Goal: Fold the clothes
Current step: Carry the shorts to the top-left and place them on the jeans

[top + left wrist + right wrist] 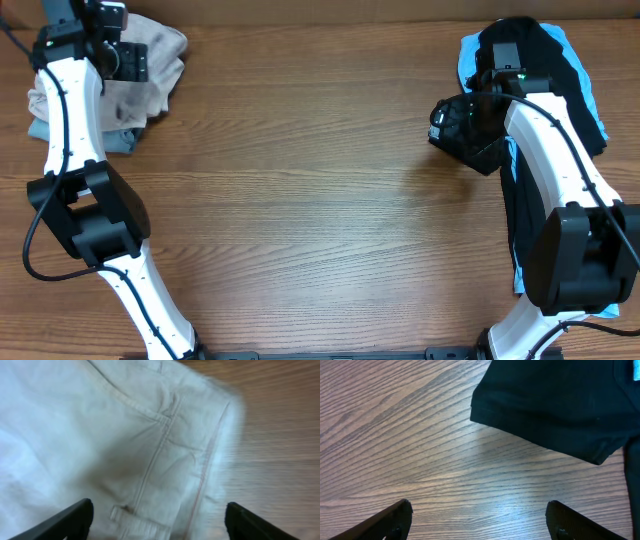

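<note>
A crumpled beige garment (150, 70) lies at the table's far left corner, over a grey-blue piece (45, 128). My left gripper (125, 60) hangs over it, open and empty; the left wrist view shows its seams and a belt loop (150, 450) between the spread fingers (159, 522). A black garment (555, 70) lies on a blue one (590, 95) at the far right. My right gripper (450, 120) is open and empty above bare wood next to the black garment's hem (555, 405); its fingers (479, 522) are wide apart.
The wooden table (320, 180) runs between the two clothes piles. The blue cloth continues down the right edge under my right arm (518, 240). The table's back edge runs just behind both piles.
</note>
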{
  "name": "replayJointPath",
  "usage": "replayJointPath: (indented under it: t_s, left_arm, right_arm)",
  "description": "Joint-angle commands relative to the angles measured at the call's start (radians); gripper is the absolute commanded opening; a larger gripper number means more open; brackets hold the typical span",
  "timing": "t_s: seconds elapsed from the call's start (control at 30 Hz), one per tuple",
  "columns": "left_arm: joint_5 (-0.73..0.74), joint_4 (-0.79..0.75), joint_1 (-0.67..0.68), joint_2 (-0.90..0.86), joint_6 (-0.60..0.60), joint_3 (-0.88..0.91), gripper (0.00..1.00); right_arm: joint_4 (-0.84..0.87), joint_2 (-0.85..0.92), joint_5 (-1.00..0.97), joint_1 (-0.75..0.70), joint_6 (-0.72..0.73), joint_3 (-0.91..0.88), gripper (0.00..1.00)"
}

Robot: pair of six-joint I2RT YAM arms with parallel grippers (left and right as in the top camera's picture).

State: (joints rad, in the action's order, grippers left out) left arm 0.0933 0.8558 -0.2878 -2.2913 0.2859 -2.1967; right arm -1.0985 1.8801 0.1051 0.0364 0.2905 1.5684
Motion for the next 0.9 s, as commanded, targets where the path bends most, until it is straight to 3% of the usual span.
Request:
replayJointPath:
  t_s: [0.0, 0.13, 0.27, 0.4, 0.6, 0.87]
  left_arm:
    - [0.064, 0.077, -0.005, 0.04, -0.056, -0.137, 0.89]
    - [0.064, 0.175, -0.022, 0.047, -0.086, -0.292, 0.9]
    - [0.053, 0.155, -0.045, 0.044, -0.072, -0.322, 0.92]
    - [0.043, 0.048, -0.055, 0.012, 0.034, -0.244, 0.95]
    - [-0.029, -0.219, -0.082, -0.071, 0.044, -0.092, 1.0]
    - [-0.057, -0.216, -0.131, -0.258, -0.003, -0.066, 1.0]
  right_arm:
    - [0.005, -0.021, 0.004, 0.003, -0.003, -0.004, 0.89]
    - [0.005, -0.021, 0.005, 0.003, -0.003, -0.004, 0.89]
    - [0.008, -0.021, 0.004, 0.003, -0.003, -0.004, 0.89]
    - [0.013, -0.021, 0.004, 0.003, -0.003, -0.004, 0.89]
    - [0.011, -0.021, 0.004, 0.003, -0.004, -0.004, 0.89]
    - [0.011, -0.021, 0.004, 0.003, -0.008, -0.004, 0.9]
